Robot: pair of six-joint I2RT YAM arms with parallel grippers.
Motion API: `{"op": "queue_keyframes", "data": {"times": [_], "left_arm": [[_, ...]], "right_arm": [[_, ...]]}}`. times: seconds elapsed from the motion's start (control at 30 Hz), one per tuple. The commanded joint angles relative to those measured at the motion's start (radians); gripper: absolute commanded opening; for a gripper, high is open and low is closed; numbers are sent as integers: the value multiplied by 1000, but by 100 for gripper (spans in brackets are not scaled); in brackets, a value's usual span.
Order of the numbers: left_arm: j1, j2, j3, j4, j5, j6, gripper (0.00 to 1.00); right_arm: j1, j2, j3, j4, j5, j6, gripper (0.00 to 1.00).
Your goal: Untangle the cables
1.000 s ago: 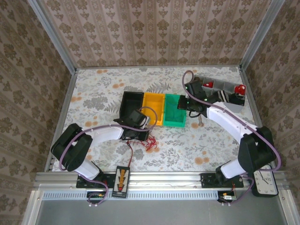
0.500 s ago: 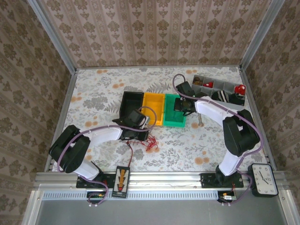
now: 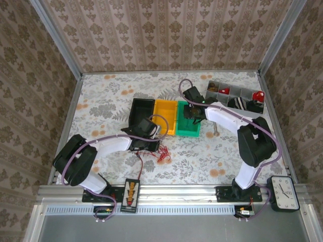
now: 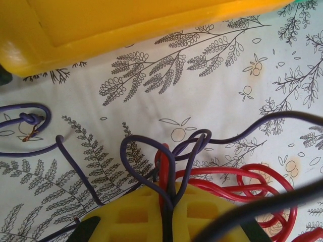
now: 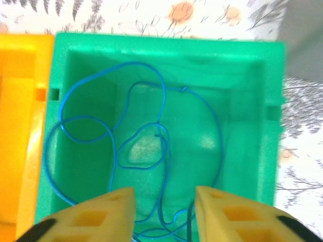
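The cables [image 3: 162, 155] lie as a small red and purple bunch on the table in front of the bins. My left gripper [image 3: 151, 146] is at the bunch's left edge. In the left wrist view this gripper [image 4: 169, 194] is shut on a purple loop [image 4: 146, 138] and a red strand [image 4: 162, 166], and more red loops [image 4: 237, 176] trail off to the right. My right gripper [image 3: 194, 115] hovers over the green bin [image 3: 187, 132]. In the right wrist view this gripper [image 5: 164, 194] is open, with a thin blue cable [image 5: 165, 101] coiled loose on the floor of the green bin [image 5: 166, 43].
A yellow bin [image 3: 164, 117] and a black bin [image 3: 141, 113] stand left of the green one. A grey compartment tray [image 3: 234, 96] sits at the back right. A black connector board [image 3: 131, 194] and a clock [image 3: 282, 191] are at the near edge. A dark wire [image 4: 262, 206] crosses the left wrist view.
The right arm came down over the green bin and its jaws opened. The left arm and the red and purple bunch stayed put.
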Motion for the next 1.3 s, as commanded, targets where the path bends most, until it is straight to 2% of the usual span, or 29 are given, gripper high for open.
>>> {"op": "queue_keyframes", "data": {"times": [0.0, 0.23, 0.43, 0.5, 0.53, 0.7, 0.77, 0.83, 1.07, 1.27], "left_arm": [[11, -24, 12, -18, 10, 2, 0], [13, -39, 15, -17, 15, 6, 0], [16, -48, 9, -12, 20, 0, 0], [16, -53, 3, -3, 29, 0, 0], [17, -57, 1, 3, 41, 1, 3], [37, -108, -23, 34, 98, -3, 37], [55, -156, -47, 53, 102, -15, 54], [82, -220, -81, 82, 105, -35, 64], [206, -414, -187, 113, 78, -109, 67], [209, -400, -186, 56, 94, -83, 67]], "right_arm": [[-2, -106, 20, -34, 92, -35, 46], [-5, -199, -15, -60, 136, -38, 56], [-3, -275, -87, -43, 39, -32, 54], [6, -292, -109, -22, -34, -48, 54], [21, -305, -128, -2, -65, -60, 53], [141, -384, -243, 58, -196, -113, 54], [185, -397, -294, 80, -255, -105, 54], [229, -397, -339, 109, -290, -91, 53], [348, -284, -373, 171, -287, -58, 52], [367, -169, -331, 199, -290, -55, 50]]}}
